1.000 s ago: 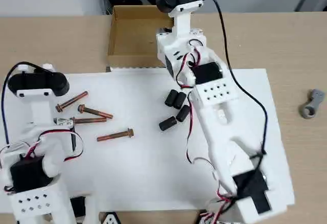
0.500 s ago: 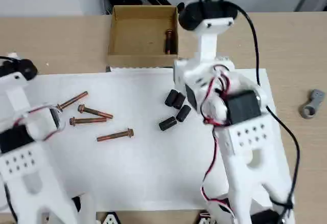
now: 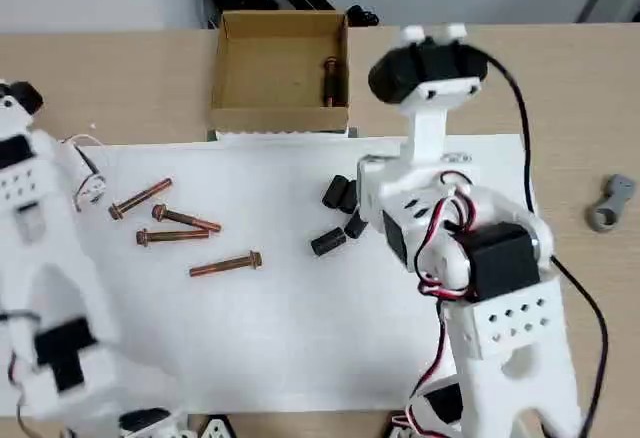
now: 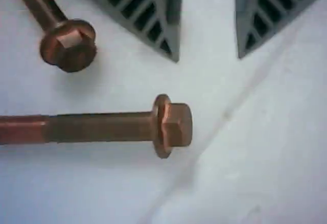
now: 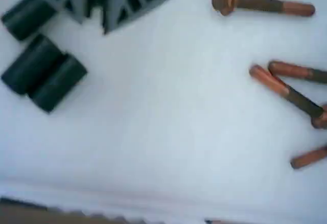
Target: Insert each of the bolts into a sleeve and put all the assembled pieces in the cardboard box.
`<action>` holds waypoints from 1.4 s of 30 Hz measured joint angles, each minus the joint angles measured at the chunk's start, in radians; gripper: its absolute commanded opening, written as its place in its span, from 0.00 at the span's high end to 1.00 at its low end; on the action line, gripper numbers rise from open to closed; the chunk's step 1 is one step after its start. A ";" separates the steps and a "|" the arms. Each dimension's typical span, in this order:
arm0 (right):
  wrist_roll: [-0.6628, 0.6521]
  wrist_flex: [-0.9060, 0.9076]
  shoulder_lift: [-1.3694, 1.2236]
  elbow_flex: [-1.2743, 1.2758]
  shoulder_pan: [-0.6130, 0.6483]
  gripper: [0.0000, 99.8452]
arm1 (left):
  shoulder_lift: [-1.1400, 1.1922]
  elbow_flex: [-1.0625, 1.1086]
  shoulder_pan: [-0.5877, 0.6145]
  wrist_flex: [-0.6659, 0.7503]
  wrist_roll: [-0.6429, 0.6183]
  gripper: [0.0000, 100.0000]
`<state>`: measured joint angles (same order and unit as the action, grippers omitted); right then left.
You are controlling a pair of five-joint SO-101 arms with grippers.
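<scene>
Four copper bolts [image 3: 165, 220] lie on the left half of the white sheet [image 3: 280, 338]. Several black sleeves [image 3: 341, 195] sit near the sheet's middle, beside the right arm [image 3: 450, 228]. The cardboard box [image 3: 280, 110] at the back holds one bolt with a dark sleeve [image 3: 329, 76]. My left gripper [image 4: 207, 54] hangs open just above two bolt heads [image 4: 172, 125], touching neither. My right gripper [image 5: 95, 22] is shut and holds nothing, right by three sleeves [image 5: 45, 73]. Bolts [image 5: 263, 5] lie farther off in the right wrist view.
A grey plastic part [image 3: 610, 204] lies on the wooden table at the far right. The left arm [image 3: 40, 258] covers the sheet's left edge. The front half of the sheet is bare.
The right arm has drawn back from the box to the sleeves, leaving an assembled bolt inside. The left arm has swung toward the table's left edge.
</scene>
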<state>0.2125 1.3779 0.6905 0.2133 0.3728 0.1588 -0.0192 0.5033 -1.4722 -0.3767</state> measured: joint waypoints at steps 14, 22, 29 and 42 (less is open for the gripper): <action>0.000 0.000 0.170 0.224 0.000 0.99 | 0.371 -0.433 -0.153 -0.255 -0.305 0.87; 0.000 0.000 0.222 0.298 0.000 0.99 | 0.381 -0.434 -0.164 -0.258 -0.603 0.87; 0.000 0.000 0.227 0.322 0.000 0.99 | 0.381 -0.434 -0.138 -0.258 -0.701 0.89; 0.000 -0.028 0.227 0.322 0.000 0.99 | 0.381 -0.410 -0.126 -0.203 -0.706 0.89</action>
<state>0.2125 1.3502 0.9175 0.5355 0.3728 0.5393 -0.4289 0.3775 -1.6747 -1.0825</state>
